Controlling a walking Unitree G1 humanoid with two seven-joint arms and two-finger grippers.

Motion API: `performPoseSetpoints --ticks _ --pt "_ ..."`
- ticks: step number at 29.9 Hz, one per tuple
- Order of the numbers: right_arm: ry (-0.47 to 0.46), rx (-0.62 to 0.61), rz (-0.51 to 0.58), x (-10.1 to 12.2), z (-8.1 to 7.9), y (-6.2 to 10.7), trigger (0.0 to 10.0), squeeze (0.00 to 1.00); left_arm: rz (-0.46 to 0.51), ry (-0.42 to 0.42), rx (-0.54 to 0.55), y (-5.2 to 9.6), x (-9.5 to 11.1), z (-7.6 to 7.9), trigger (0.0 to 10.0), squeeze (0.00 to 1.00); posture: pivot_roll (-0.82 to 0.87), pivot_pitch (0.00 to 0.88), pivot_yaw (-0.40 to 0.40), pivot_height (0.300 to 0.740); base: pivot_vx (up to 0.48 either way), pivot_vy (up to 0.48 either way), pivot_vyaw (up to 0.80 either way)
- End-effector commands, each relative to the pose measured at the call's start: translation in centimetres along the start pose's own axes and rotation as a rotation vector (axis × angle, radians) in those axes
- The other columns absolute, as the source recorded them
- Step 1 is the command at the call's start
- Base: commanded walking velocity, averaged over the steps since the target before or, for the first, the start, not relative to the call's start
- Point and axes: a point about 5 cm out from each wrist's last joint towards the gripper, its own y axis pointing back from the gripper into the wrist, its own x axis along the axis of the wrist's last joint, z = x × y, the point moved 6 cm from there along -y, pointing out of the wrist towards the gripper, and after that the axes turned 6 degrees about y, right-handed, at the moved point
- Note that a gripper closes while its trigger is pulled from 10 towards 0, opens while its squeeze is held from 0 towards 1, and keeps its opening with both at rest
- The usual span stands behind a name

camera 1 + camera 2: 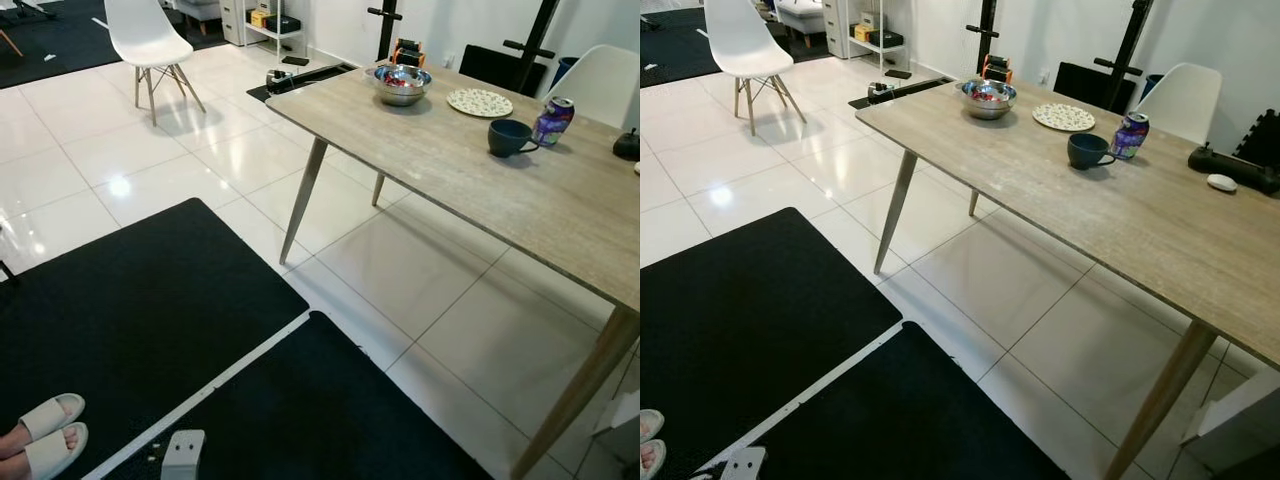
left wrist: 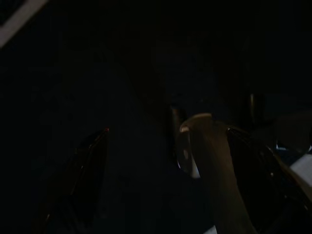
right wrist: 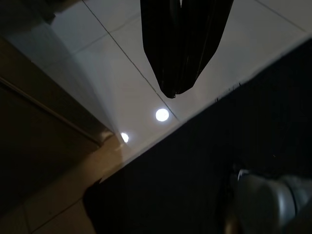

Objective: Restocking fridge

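bare near tabletop point(image 1: 470, 170), mug point(image 1: 510, 137) beyond

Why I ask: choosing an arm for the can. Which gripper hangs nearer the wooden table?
Right, probably. The table stands to the robot's right; the right gripper hangs shut over white tiles by the black mat. The left gripper hangs in shade, farther left.

The right gripper point(image 3: 178, 92), jaws closed, hangs above white tiles point(image 3: 122, 58).
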Motion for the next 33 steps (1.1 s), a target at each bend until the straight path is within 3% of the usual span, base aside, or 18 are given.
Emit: performPoseSetpoints --ticks 1,7,11,13,21,27,33 --pt "-0.020 -0.016 -0.009 -0.2 0.4 0.0 10.0 0.00 -0.006 0.013 -0.030 -0.2 -0.5 1.3 10.0 0.00 -0.05 0.000 -0.024 0.740 0.000 0.000 0.00" --pt "-0.077 -0.040 0.024 1.3 0.7 -0.1 10.0 0.00 0.009 0.027 -0.067 -0.6 -0.1 2.9 10.0 0.00 -0.06 0.000 -0.020 0.740 0.000 0.000 0.00" --pt "-0.178 -0.070 0.115 5.1 1.5 -0.3 10.0 0.00 -0.013 0.055 -0.124 -0.8 0.0 4.8 10.0 0.00 -0.07 0.000 -0.004 0.740 0.000 0.000 0.00" --pt "-0.189 -0.072 0.127 5.7 1.5 -0.4 10.0 0.00 -0.016 0.054 -0.134 -0.9 0.0 5.0 10.0 0.00 -0.07 0.000 -0.004 0.740 0.000 0.000 0.00" --pt "-0.194 -0.063 0.154 7.1 1.1 -0.4 10.0 0.00 0.023 0.123 -0.167 -1.0 1.1 5.8 10.0 0.00 -0.07 0.000 0.009 0.740 0.000 0.000 -0.68" --pt "-0.238 -0.065 0.172 7.2 1.1 -0.4 10.0 0.00 0.009 0.112 -0.159 -0.9 0.5 5.6 10.0 0.00 -0.07 0.000 0.013 0.740 0.000 0.000 -0.79" --pt "-0.254 -0.045 0.237 9.0 1.3 -0.2 10.0 0.00 -0.008 0.111 -0.154 -0.8 -0.1 5.4 10.0 0.00 -0.07 0.000 0.010 0.740 0.000 0.000 -0.79"
